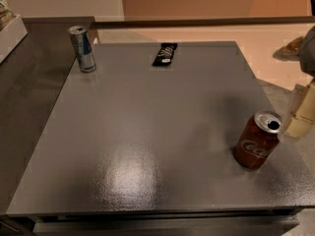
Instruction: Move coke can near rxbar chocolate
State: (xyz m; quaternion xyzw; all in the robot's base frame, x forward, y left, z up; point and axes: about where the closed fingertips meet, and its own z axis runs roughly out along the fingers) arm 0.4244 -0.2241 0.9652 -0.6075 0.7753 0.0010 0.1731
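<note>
The coke can [257, 140], red with white script and a silver top, stands near the table's front right corner and leans a little to the right. My gripper [298, 116] is at the right edge of the view, just right of the can's top and close beside it. The rxbar chocolate [165, 54], a flat black bar with white markings, lies at the far middle of the table, well away from the can.
A slim blue-and-silver can [82, 49] stands at the table's far left corner. The grey table [147, 132] ends close to the right of the coke can. A darker counter [24, 87] adjoins on the left, with a white box [10, 33] on it.
</note>
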